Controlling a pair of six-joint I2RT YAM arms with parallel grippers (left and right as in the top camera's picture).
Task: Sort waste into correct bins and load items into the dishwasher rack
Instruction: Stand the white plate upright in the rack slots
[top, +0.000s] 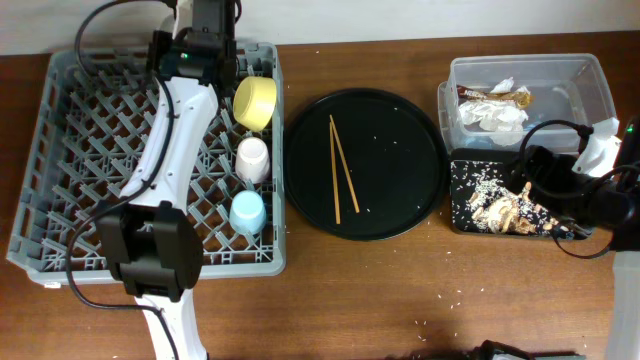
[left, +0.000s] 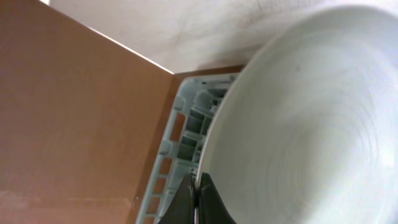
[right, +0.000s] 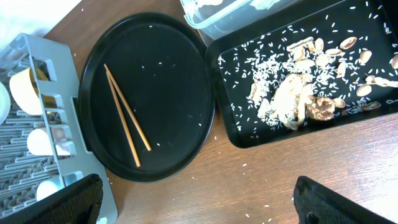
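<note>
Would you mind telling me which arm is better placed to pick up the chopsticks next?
Right. The right gripper is open and empty, and its wrist view shows the chopsticks on the round black tray. The left gripper is shut on the plate at the dishwasher rack.

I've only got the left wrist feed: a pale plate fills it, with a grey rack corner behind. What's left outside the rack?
Observer: The chopsticks, lying on the round black tray beside the rack.
Operator: What's loaded already?
Observer: The yellow bowl, white cup and light blue cup, in a column along the rack's right edge.
Operator: Is the right arm in my way?
Observer: No. The right gripper hangs open over the table by the rectangular tray of food scraps, across the round tray from the rack.
</note>
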